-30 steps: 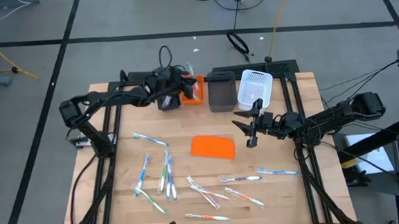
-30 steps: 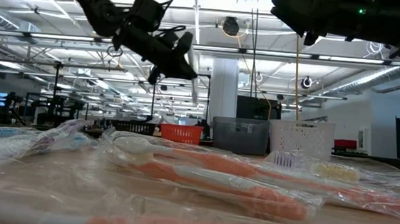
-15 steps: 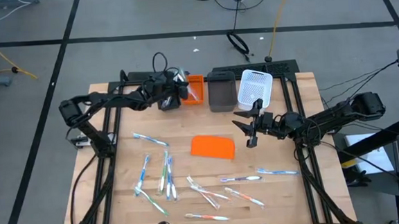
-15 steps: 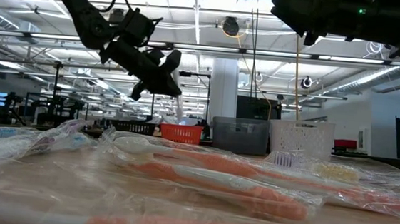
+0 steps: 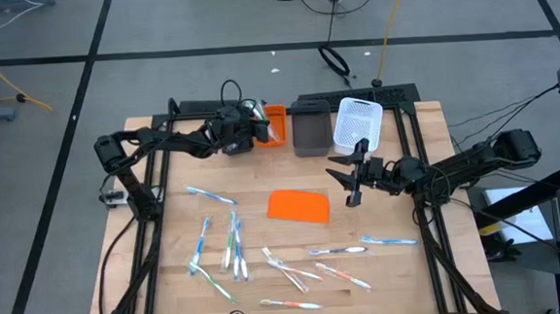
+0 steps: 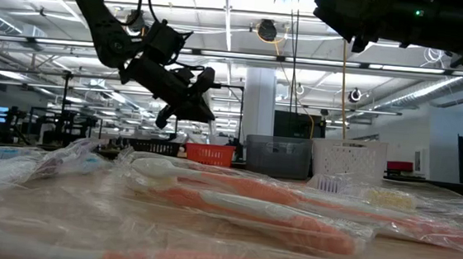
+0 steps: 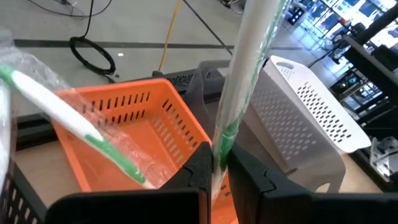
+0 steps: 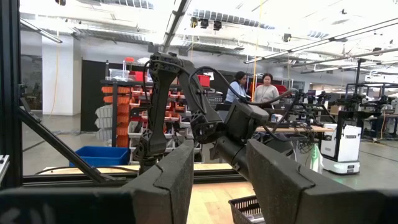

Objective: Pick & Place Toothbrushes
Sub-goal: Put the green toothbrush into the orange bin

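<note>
Left gripper [image 7: 216, 171] has pulled back slightly from over the orange bin [image 5: 274, 128], clamped on a green toothbrush [image 7: 239, 99]. Placing step; next: release into bin. Right gripper [image 5: 351, 178] waits, partly open.

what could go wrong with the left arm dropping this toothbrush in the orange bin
The left end effector pinches a green and white toothbrush only near its lower end, so the long upper part could swing or slip out. It stands over the near edge of the orange bin, not the middle, so it might tip outside on release. A wrapped toothbrush already lies slanted in the bin and could deflect it. The right end effector waits open, well clear.
</note>
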